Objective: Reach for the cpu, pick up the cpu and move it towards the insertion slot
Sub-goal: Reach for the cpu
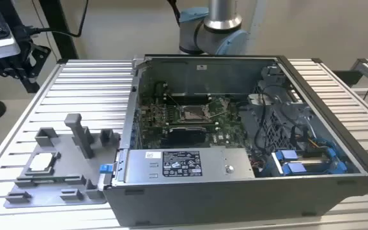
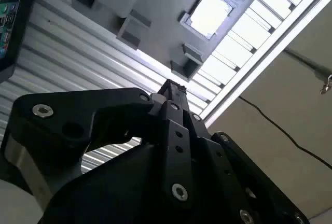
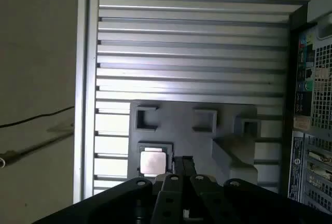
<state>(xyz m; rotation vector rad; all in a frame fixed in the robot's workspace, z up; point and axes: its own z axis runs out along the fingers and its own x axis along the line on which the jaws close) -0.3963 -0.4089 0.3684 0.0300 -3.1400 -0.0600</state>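
The reach is in hand: nothing is picked up. The gripper [image 3: 182, 163] hangs over the grey plate [image 3: 176, 130], its black fingers drawn together with nothing between them, tips just beside the cpu [image 3: 153, 162] in the first wrist view; how high above it is hard to judge. The cpu, a thin square with a pale, shiny metal top, lies flat in a raised square pocket of the matte plastic plate, on the ribbed aluminium table [image 1: 88, 91], at the exterior view's left of the open case [image 1: 248, 191]. The slot [image 1: 193, 113], a silver frame on the green board [image 1: 229, 129], is well apart. A grasp calls for spread fingers squared to the cpu's edges.
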